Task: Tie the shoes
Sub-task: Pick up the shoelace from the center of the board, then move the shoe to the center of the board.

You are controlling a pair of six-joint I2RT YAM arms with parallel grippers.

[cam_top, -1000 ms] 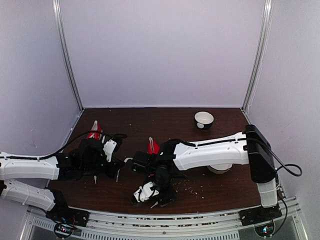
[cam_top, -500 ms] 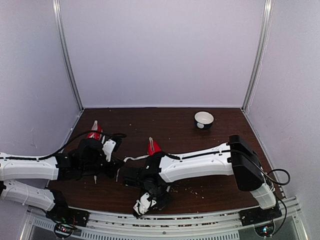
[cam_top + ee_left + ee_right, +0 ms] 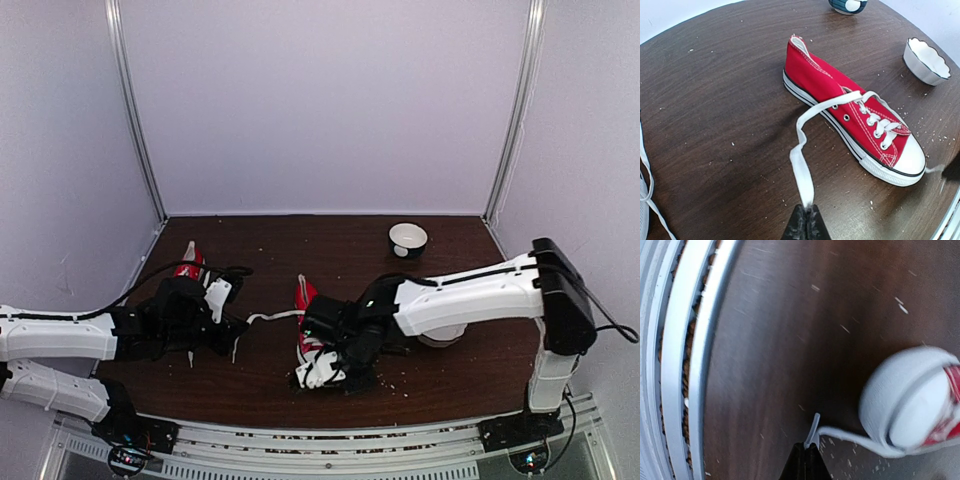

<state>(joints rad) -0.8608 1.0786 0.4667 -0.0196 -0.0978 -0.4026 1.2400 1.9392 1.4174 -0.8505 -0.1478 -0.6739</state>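
Lying on its sole near the middle of the table, toe toward the near edge, the red canvas sneaker (image 3: 840, 95) has a white rubber toe cap (image 3: 910, 157), a white sole with a dark stripe, and white lacing through metal eyelets. One flat white lace (image 3: 801, 165) runs from the upper eyelets across the wood to the left gripper (image 3: 806, 227), whose black fingers are pinched together on its end. The right gripper (image 3: 805, 460) sits just beyond the toe, its fingers likewise closed tight, nipping the other end of the same lace (image 3: 850, 436), which curves back to the blurred toe cap. The other sneaker (image 3: 189, 262) lies at the far left, mostly hidden under the left arm, with only its red heel showing. The table (image 3: 715, 100) is dark brown wood with a visible grain, scattered with pale crumbs. A ribbed metal rail (image 3: 690, 365) borders its near edge, and plain pale lilac walls (image 3: 320, 100) with metal corner posts enclose it. A white fluted dish (image 3: 926, 59) stands to the right of the shoe, partly covered by the right arm in the top view. A round dark bowl with a white inside (image 3: 408, 240) stands well apart, toward the back right.
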